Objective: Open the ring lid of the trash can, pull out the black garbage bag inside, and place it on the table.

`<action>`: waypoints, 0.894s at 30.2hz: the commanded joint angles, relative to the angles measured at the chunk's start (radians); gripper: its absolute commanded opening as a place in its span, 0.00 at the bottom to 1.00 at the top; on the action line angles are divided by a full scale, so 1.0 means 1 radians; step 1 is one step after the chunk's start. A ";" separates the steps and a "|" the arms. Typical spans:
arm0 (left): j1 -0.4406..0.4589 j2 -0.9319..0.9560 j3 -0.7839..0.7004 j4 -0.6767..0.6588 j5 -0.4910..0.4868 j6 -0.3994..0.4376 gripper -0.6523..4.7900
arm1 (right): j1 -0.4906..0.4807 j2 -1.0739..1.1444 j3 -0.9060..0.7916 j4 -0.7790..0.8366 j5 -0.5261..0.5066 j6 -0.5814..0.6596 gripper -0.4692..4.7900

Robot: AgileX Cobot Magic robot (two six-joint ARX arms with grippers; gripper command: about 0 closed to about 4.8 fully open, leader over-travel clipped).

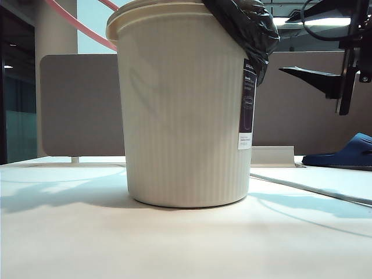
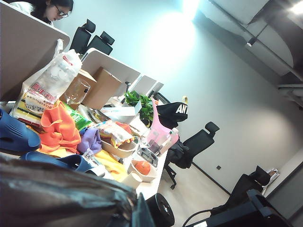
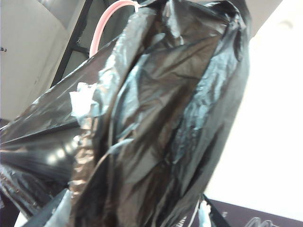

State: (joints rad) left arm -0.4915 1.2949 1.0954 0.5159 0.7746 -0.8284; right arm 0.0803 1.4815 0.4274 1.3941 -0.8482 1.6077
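The cream ribbed trash can (image 1: 180, 116) stands on the table (image 1: 174, 244), filling the middle of the exterior view. The black garbage bag (image 1: 247, 26) spills over its rim at the upper right and rises out of frame. The pink ring lid (image 1: 75, 24) arcs up behind the bin's left side; it shows too in the right wrist view. My left gripper (image 2: 137, 212) is shut, with bunched bag (image 2: 61, 194) drawn into its tip. My right gripper (image 1: 302, 74) hangs just right of the bag. It is open, both fingers still short of the bag (image 3: 161, 118).
A dark blue slipper (image 1: 343, 152) lies at the far right, before the grey partition panel (image 1: 81, 104). A low white block (image 1: 272, 156) sits behind the bin. The left wrist view looks over a cluttered desk with an orange cloth (image 2: 57, 127) and another slipper (image 2: 16, 135).
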 commanded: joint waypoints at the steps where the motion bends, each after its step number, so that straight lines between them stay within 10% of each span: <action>1: -0.001 -0.004 0.008 0.021 0.006 0.010 0.11 | 0.002 -0.002 0.002 0.019 0.017 0.016 0.73; 27: -0.002 -0.004 0.008 0.021 0.008 0.008 0.11 | 0.055 0.000 0.003 -0.013 0.105 0.015 0.67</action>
State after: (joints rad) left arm -0.4915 1.2953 1.0954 0.5159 0.7746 -0.8272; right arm 0.1337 1.4834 0.4278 1.3682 -0.7574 1.6287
